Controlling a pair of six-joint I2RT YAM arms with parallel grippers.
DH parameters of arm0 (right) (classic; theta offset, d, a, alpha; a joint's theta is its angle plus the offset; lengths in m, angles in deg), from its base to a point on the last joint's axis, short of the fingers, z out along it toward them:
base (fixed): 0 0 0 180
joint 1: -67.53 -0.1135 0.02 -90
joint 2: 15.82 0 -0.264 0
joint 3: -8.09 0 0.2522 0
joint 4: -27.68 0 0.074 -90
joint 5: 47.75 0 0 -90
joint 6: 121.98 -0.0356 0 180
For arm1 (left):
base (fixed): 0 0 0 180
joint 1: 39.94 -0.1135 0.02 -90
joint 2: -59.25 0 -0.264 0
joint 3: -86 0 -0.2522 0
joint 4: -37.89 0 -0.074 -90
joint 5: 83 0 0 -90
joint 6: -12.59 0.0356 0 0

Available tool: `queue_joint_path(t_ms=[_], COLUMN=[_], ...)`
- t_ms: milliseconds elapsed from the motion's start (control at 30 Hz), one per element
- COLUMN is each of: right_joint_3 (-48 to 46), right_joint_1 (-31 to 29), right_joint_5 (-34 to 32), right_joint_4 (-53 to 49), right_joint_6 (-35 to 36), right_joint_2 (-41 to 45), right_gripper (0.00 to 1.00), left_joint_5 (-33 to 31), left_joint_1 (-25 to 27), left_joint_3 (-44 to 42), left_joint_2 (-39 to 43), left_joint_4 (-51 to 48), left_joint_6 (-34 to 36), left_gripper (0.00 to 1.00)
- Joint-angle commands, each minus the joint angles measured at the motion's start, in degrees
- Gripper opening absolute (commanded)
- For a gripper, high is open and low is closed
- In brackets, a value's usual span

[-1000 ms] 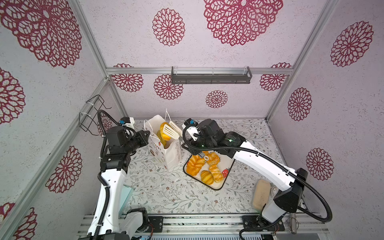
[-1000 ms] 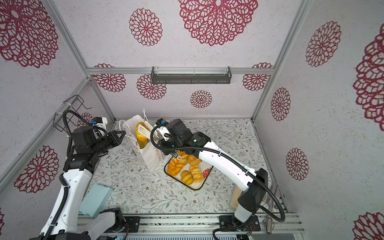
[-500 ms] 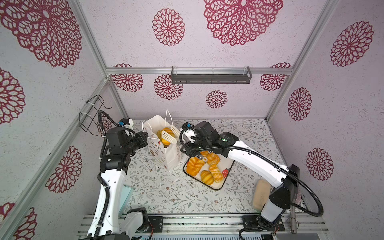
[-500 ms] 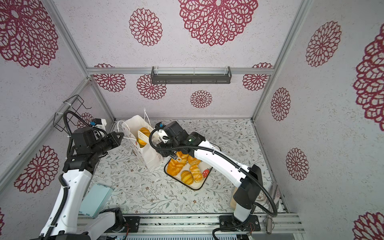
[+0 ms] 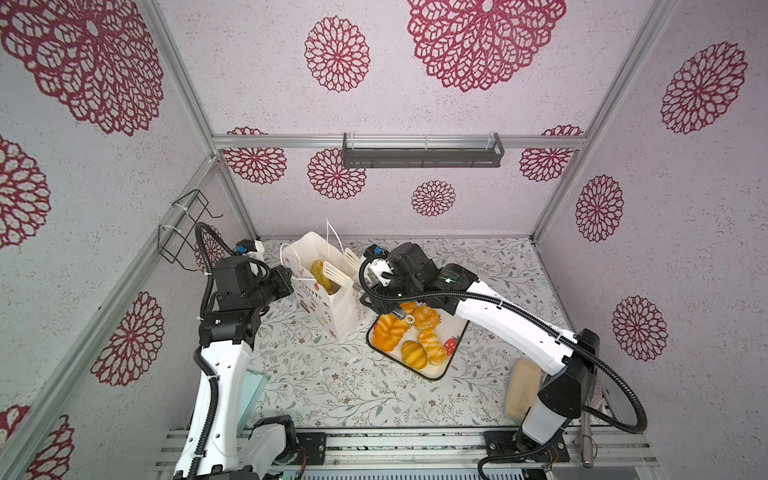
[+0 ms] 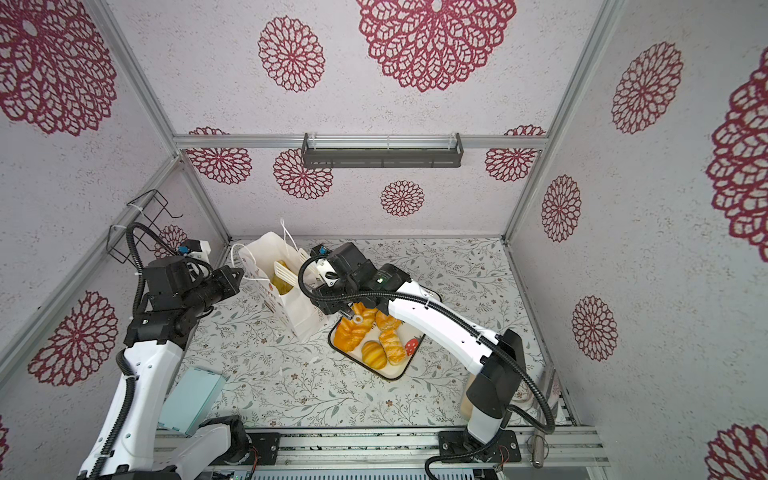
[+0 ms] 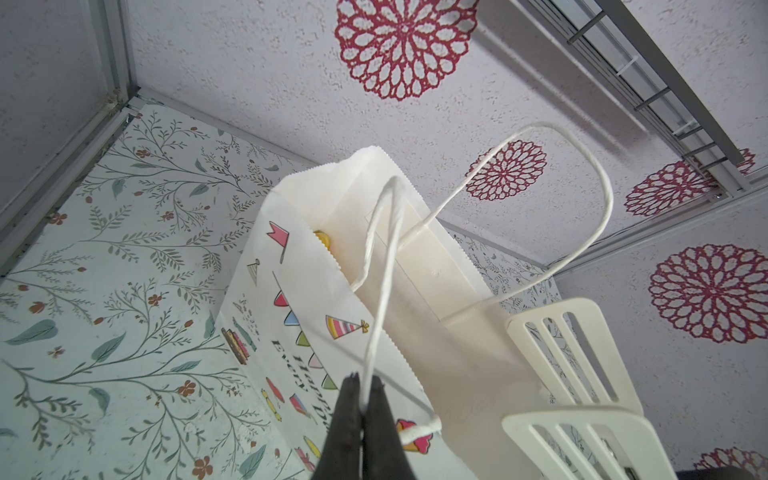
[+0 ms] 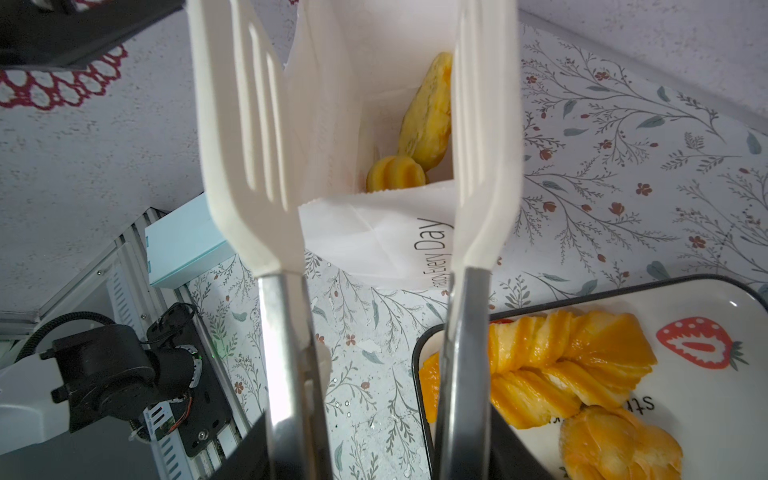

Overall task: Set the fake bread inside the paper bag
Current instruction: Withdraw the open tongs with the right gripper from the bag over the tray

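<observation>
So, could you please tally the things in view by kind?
White paper gift bag: 1
White strawberry-print tray: 1
Glossy golden-orange toy pastries: 6 visible, 4 on the tray, 2 in the bag
White slotted tongs: 1
Pale beige oblong block: 1
Pale teal box: 1
Total: 11

Light: bright and even, shadows soft.
Focus: my white slotted plastic tongs look blurred, washed out.
</observation>
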Motion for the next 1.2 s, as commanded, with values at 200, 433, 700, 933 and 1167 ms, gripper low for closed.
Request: queue_joint_path(t_ms=[200, 433, 700, 933, 1167], right_joint_3=[5.5, 4.9, -1.6, -12.3, -22.1], right_joint_1=[-0.1, 0.2, 4.9, 13.4, 18.7], right_joint_5=[-6.0, -10.0, -12.4, -8.6, -6.5], right_joint_4=[-2.4, -6.2, -9.5, -9.9, -9.1], right_joint_6=[1.7, 1.3, -2.6, -6.7, -8.9], right_joint_2=[7.3, 10.0, 14.3, 18.0, 21.0], right_gripper=[0.55, 0.54, 0.54, 0.52, 0.52], left_joint_5=[-0.2, 0.4, -0.2, -2.3, -3.6], left_joint_1=[-0.4, -0.3, -0.1, -0.3, -0.3], left_joint_3=[0.8, 0.9, 0.6, 0.9, 0.5], left_joint_2=[1.0, 1.1, 1.4, 2.0, 2.2], left_joint_4=[-0.4, -0.7, -1.2, -2.4, -2.8], left_joint_6=[1.0, 0.9, 1.3, 2.4, 2.8], left_gripper=[0.00, 0.00, 0.00, 0.00, 0.00])
